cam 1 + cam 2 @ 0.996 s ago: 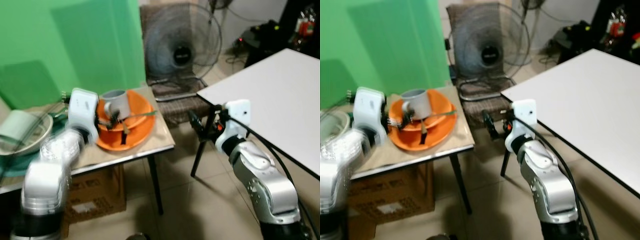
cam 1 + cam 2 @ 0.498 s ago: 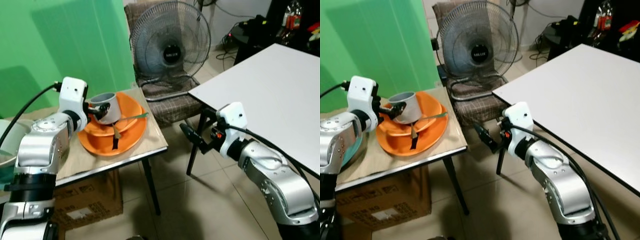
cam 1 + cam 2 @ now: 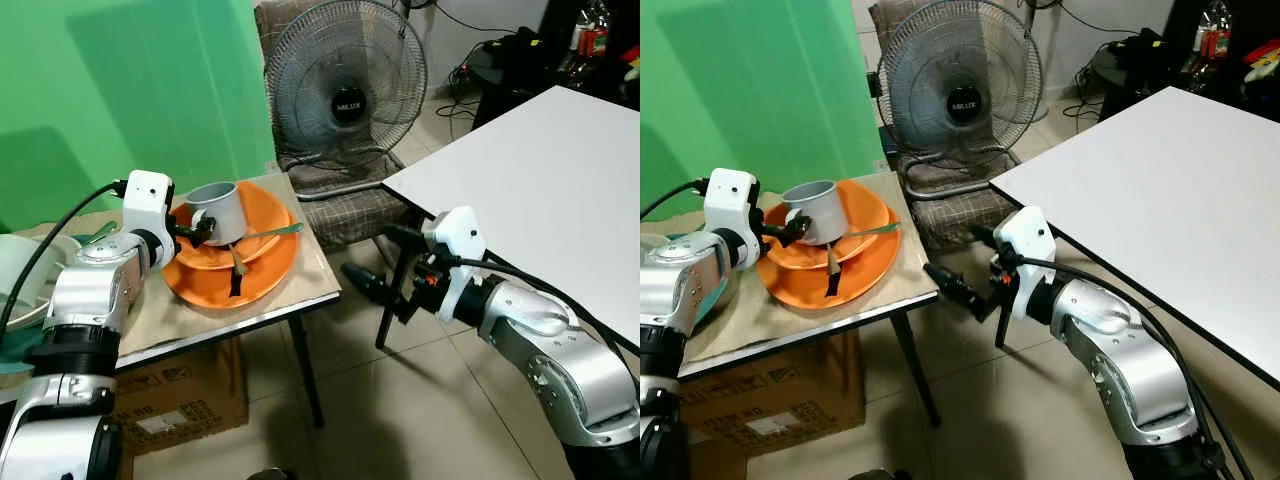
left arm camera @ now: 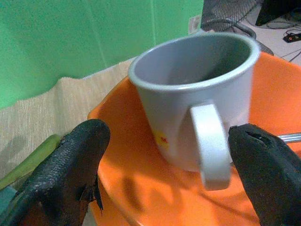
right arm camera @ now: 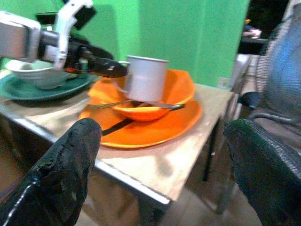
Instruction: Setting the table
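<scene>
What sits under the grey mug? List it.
The grey mug stands in an orange bowl, itself on an orange plate. The bowl's floor beneath the mug is hidden.

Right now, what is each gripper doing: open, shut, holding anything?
Left gripper: open, fingers either side of the grey mug, not gripping.
Right gripper: open, holding nothing.

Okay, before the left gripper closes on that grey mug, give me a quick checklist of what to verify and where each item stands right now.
1. left gripper open, fingers either side of the mug handle: ok.
2. grey mug upright in the orange bowl: ok.
3. Mug empty: cannot tell, its bottom is hidden.
4. Spoon lying in the bowl beside the mug could shift on lifting: not ok.
5. right gripper open, off the side table, away from the dishes: ok.
6. white table bare where visible: ok.
</scene>
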`<state>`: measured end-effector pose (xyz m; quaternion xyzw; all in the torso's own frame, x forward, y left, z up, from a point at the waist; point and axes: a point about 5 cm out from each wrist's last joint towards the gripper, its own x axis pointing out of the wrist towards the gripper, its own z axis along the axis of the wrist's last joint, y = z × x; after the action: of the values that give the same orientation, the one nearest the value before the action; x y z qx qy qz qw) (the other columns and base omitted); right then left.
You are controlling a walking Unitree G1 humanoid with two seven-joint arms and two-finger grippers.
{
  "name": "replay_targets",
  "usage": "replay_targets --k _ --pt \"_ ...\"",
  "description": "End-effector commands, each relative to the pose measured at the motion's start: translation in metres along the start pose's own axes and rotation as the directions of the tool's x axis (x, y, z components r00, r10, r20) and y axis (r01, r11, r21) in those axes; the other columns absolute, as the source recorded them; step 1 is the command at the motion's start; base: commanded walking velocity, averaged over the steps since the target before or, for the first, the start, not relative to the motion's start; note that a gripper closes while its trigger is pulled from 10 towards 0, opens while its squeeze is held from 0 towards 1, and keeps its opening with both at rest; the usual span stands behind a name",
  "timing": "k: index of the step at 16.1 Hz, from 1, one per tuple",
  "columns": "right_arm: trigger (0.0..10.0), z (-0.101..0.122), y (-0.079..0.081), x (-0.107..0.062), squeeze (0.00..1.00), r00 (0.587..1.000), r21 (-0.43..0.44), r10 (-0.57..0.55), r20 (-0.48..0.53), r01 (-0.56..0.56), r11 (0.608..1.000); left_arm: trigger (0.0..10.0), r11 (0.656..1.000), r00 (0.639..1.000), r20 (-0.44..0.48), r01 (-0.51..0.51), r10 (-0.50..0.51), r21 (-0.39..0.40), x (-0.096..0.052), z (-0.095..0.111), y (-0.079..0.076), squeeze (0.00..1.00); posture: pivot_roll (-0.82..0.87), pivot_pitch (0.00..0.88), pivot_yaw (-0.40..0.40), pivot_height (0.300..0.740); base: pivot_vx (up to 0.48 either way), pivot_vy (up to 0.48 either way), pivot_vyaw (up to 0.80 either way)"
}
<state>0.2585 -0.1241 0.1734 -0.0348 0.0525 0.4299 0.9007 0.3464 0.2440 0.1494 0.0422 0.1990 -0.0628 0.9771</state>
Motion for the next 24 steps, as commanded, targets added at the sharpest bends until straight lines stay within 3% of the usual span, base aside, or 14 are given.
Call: replay_targets --k 1,2,5,13,24 --pt "10.0 0.003 0.007 0.0 0.0 0.999 -0.003 0.051 0.002 -0.051 0.999 3.7 1.0 1.0 0.012 0.002 -0.002 -0.004 0.002 0.004 0.003 0.0 -0.08 0.0 0.077 0.74 0.0 0.0 0.0" --pt "10.0 0.003 0.008 -0.001 0.0 0.998 -0.001 0.07 0.0 -0.07 0.998 1.9 1.0 1.0 0.019 0.018 -0.018 0.012 0.006 0.003 0.002 0.0 -0.08 0.0 0.076 0.74 0.0 0.0 0.0" --pt "10.0 0.001 0.012 -0.004 0.0 0.993 0.005 0.118 -0.017 -0.118 0.993 0.0 0.998 0.998 0.014 0.053 -0.053 0.034 0.014 0.0 0.0 0.0 -0.09 0.0 0.084 0.74 0.0 0.0 0.0" --pt "10.0 -0.001 0.017 -0.007 0.0 0.989 0.014 0.147 -0.022 -0.147 0.989 0.0 0.992 0.993 0.031 0.117 -0.118 0.044 0.02 -0.001 -0.002 0.0 -0.09 0.0 0.096 0.74 0.0 0.0 0.0" --pt "10.0 -0.003 0.02 -0.007 0.0 0.984 0.018 0.178 -0.024 -0.178 0.984 0.0 0.994 0.993 0.056 0.103 -0.105 0.033 0.022 -0.001 0.001 0.0 -0.09 0.0 0.101 0.74 0.0 0.0 0.0"
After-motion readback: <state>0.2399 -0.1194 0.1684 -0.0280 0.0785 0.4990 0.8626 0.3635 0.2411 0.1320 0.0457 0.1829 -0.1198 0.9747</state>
